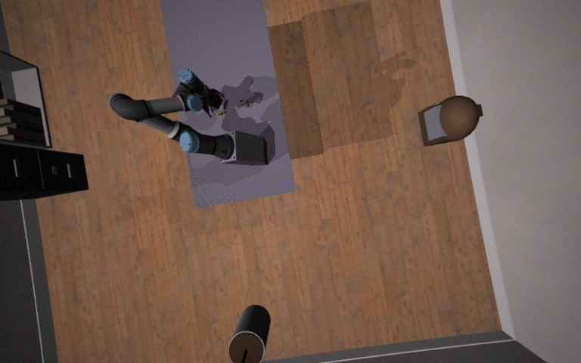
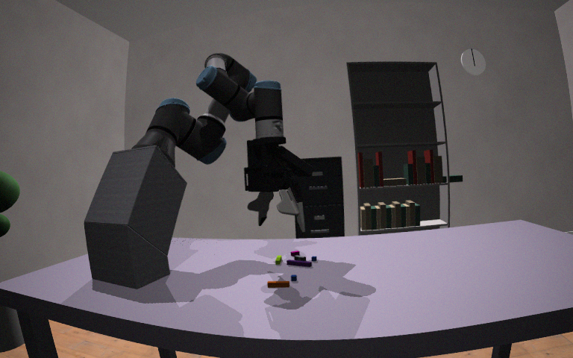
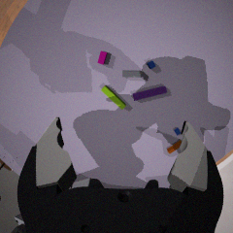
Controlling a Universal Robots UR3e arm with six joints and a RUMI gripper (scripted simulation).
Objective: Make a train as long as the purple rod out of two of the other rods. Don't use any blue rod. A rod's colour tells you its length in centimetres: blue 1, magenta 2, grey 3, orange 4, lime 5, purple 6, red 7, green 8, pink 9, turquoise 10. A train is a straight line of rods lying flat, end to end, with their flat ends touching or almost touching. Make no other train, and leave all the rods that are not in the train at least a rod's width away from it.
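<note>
The rods lie in a loose cluster on the lilac table (image 2: 422, 274) (image 3: 170, 29). The purple rod (image 2: 298, 262) (image 3: 149, 93) (image 1: 224, 103) lies flat in the middle. A lime rod (image 2: 278, 259) (image 3: 113, 96) (image 1: 221, 113) lies just beside its one end. A grey rod (image 2: 300, 257) (image 3: 132, 74), a magenta rod (image 2: 295, 253) (image 3: 102, 57) and a blue cube (image 2: 313, 258) (image 3: 150, 64) lie behind it. An orange rod (image 2: 278, 283) (image 3: 174, 147) (image 1: 247, 103) and a second blue cube (image 2: 293, 277) (image 3: 178, 131) lie apart, nearer the front. My gripper (image 2: 280, 221) (image 3: 122, 120) is open and empty, high above the cluster.
The robot's dark base block (image 2: 130, 219) (image 1: 248, 147) stands on the table left of the rods. A bookshelf (image 2: 397, 148) and a filing cabinet (image 2: 321, 198) stand behind the table. The table's edge shows at the lower right of the wrist view.
</note>
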